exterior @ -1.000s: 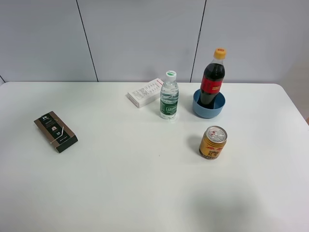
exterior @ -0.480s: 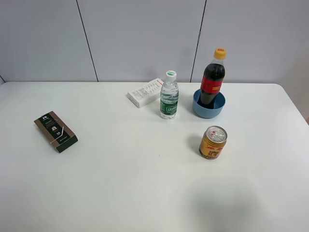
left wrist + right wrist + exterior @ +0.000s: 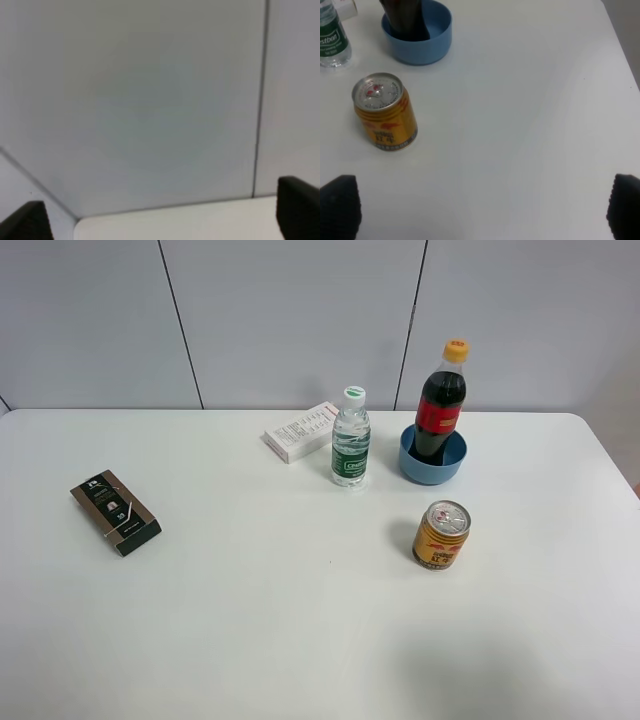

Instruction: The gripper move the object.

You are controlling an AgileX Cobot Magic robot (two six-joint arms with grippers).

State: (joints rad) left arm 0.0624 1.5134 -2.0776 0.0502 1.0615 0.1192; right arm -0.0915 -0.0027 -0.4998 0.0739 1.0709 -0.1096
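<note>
Fingers point(image 3: 480, 210) on my right arm spread wide, nothing between them, above bare bench point(image 3: 250, 620). Left fingers point(image 3: 160, 220) also apart, facing wall. Cola bottle point(image 3: 440, 405) upright in blue bowl point(image 3: 432, 462), long axis vertical, ahead of right fingers, beyond gold can point(image 3: 385, 112). Right arm nearer.

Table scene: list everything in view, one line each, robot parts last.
Table: one, white, carries everything.
Cola bottle: one, dark with red label and yellow cap, upright inside the bowl.
Bowl: one, blue, back right.
Water bottle: one, clear with green label, left of the bowl.
Can: one, gold, upright in front of the bowl.
White box: one, lying behind the water bottle.
Dark box: one, black and brown, far left.
Left gripper: black fingertips apart, facing the wall.
Right gripper: black fingertips apart, above the table near the can.
</note>
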